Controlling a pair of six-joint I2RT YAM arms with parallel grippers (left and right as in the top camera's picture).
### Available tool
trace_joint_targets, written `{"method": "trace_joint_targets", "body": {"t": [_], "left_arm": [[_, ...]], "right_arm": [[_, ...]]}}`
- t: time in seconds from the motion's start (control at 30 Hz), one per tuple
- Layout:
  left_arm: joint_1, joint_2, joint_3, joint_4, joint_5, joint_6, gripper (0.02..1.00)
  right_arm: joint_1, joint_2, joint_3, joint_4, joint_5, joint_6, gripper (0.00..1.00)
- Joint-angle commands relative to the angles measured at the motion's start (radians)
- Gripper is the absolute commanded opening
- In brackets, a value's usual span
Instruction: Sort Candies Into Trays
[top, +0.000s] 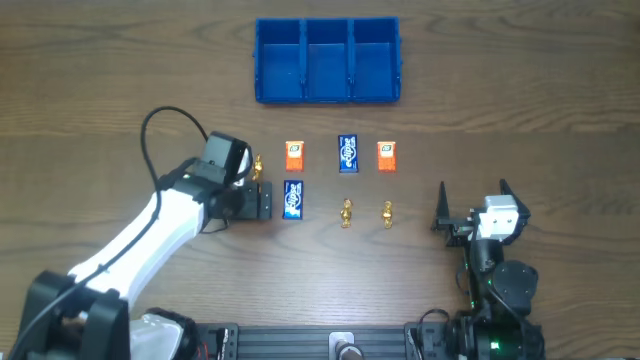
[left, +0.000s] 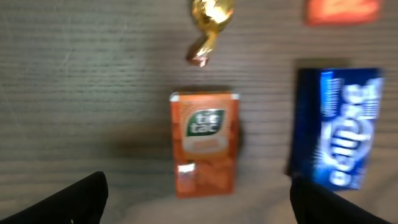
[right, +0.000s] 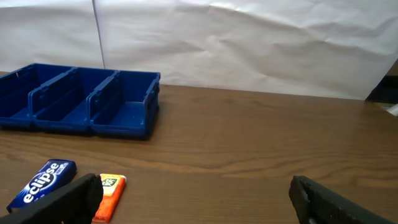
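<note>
1. The left gripper (top: 258, 203) hangs over a small orange plastic mint box (left: 204, 143). Its jaws are spread wide, one on each side, with nothing in them. The right gripper (top: 472, 205) is parked near its own base, also wide open and empty, well apart from the candies.
2. The box lies flat on the brown wooden table (top: 120, 80). A gold foil-wrapped candy (left: 208, 18) sits just past one short end and a flat blue gum pack (left: 339, 127) lies alongside. The blue plastic three-compartment tray (top: 328, 98) is farther up the table and looks empty.
3. Handling guess: the box is light and rigid with slick sides, so I'd pinch it across the narrow width around the middle. Grab it near an end and it'll probably pivot or squirt out.
4. Hard to tell: a second orange box (left: 342, 9) is cut off at the edge. The top view has two orange boxes, and the gripper is over neither of them. The gold candy (top: 258, 167) by the box is half tucked against the left arm.
</note>
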Motion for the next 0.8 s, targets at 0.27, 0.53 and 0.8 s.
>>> {"method": "trace_joint_targets", "body": {"t": [0.27,0.53,0.8], "left_arm": [[-0.027,0.145,0.086,0.027,-0.073,0.026,0.943],[-0.032,0.172,0.087,0.028,-0.076,0.025,0.901],[-0.036,0.186,0.087,0.031,-0.094,0.024,0.776]], "right_arm": [[0.004,-0.008,-0.003,-0.005,-0.005,-0.013,0.998],[0.004,-0.008,-0.003,-0.005,-0.005,-0.013,0.998],[0.004,-0.008,-0.003,-0.005,-0.005,-0.013,0.996]]}}
